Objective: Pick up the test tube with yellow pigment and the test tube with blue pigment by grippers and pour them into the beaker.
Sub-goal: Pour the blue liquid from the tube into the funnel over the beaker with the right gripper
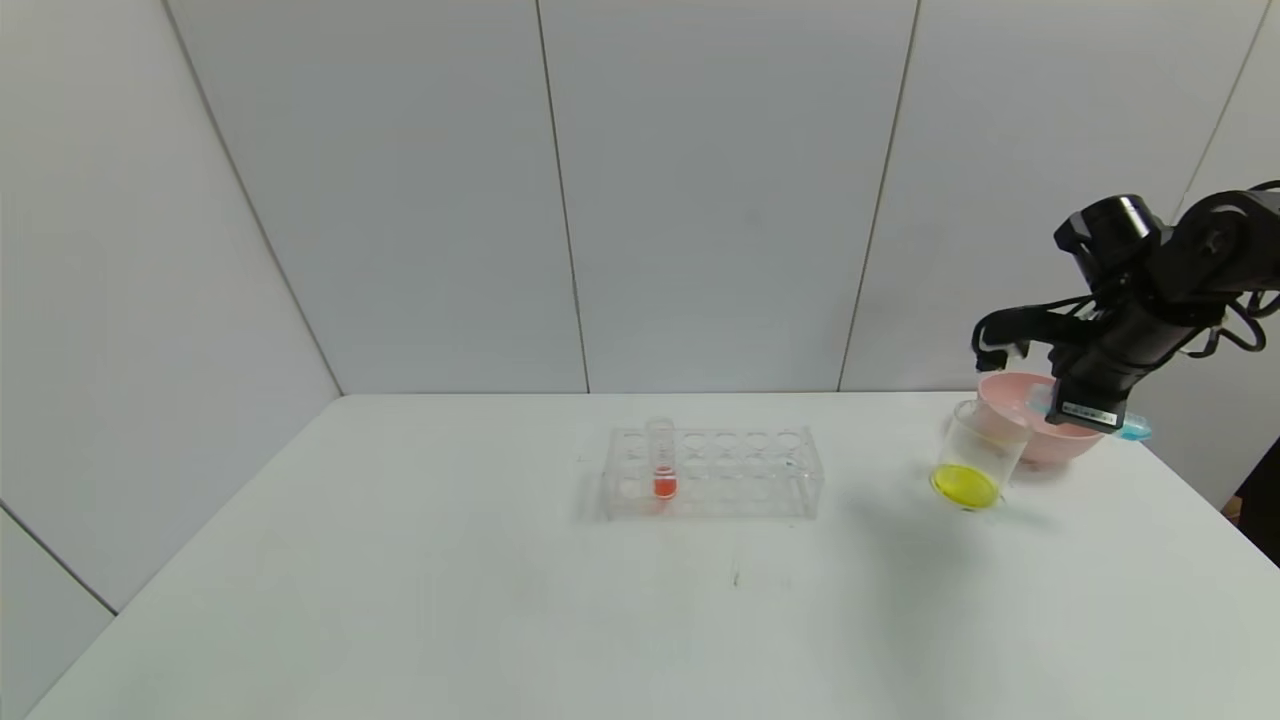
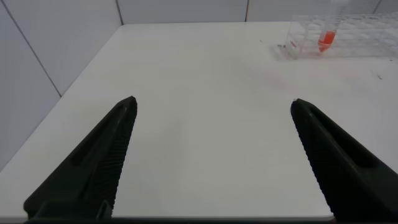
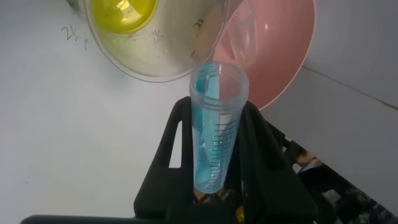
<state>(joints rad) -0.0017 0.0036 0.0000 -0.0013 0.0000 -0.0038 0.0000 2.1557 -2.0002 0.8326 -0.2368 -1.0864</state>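
Yellow already sits in the beaker (image 1: 975, 460) at the surface's far right, so only blue remains: my right end effector (image 3: 217, 186) grips the blue tube (image 3: 214, 124), tipped toward the beaker's rim.

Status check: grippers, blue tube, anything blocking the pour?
Right gripper shut on blue tube, tilted at beaker rim. Beaker holds yellow. Left gripper open, idle. Nothing blocking.

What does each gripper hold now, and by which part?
The right gripper holds the blue test tube by its lower body, mouth toward the beaker. The left gripper is open, holding nothing.
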